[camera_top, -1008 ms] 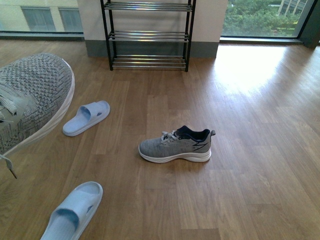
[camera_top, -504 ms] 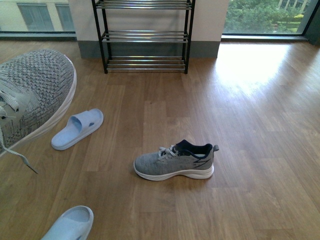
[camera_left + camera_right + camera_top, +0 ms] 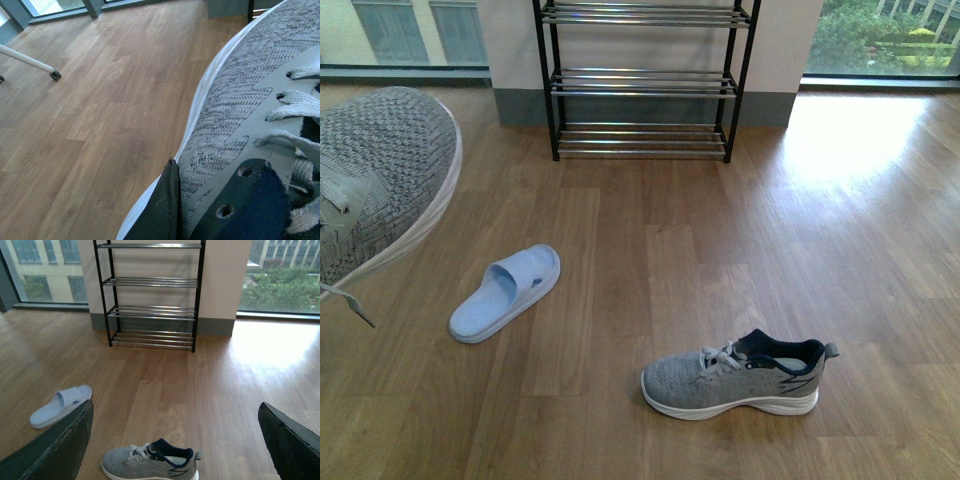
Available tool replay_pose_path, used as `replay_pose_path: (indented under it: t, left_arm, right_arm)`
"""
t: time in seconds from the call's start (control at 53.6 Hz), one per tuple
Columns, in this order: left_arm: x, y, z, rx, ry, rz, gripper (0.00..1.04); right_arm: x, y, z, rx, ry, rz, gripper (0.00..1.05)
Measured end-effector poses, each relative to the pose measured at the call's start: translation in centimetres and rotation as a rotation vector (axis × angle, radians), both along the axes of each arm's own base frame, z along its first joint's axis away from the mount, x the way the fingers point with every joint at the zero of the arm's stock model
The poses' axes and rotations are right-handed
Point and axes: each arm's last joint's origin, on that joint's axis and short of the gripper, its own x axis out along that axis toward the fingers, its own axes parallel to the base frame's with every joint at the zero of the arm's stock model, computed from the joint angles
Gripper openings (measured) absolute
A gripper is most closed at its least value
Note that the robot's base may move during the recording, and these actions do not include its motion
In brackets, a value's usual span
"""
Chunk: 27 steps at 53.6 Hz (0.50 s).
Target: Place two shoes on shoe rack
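Grey sneaker (image 3: 380, 180), front view: raised at the left edge. The second sneaker (image 3: 735, 375) and a pale blue slide (image 3: 505, 293) lie on the floor (image 3: 880, 250), well short of the shoe rack (image 3: 645, 82).

Left wrist view: your left hand (image 3: 172, 215) grips the raised sneaker's side.

Right wrist view: your right hand (image 3: 175, 407) gapes wide, holding nothing.

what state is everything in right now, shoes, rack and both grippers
held sneaker: clamped in the left gripper, raised off the floor, one lace dangling
floor sneaker: upright on its sole, laced, ungripped
slide: sole down on the floor, untouched
shoe rack: standing, no shoes on the tiers in view
left gripper: fingers shut on the held sneaker
right gripper: fingers apart, holding nothing
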Motion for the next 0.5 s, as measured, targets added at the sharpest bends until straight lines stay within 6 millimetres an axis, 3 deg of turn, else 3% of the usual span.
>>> replay_pose_path:
  t: [0.504]
  left_arm:
    - [-0.06,-0.03,-0.05,0.0,0.001,-0.004,0.02]
  right_arm:
    - [0.0,-0.01,0.0,0.001,0.0,-0.005,0.95]
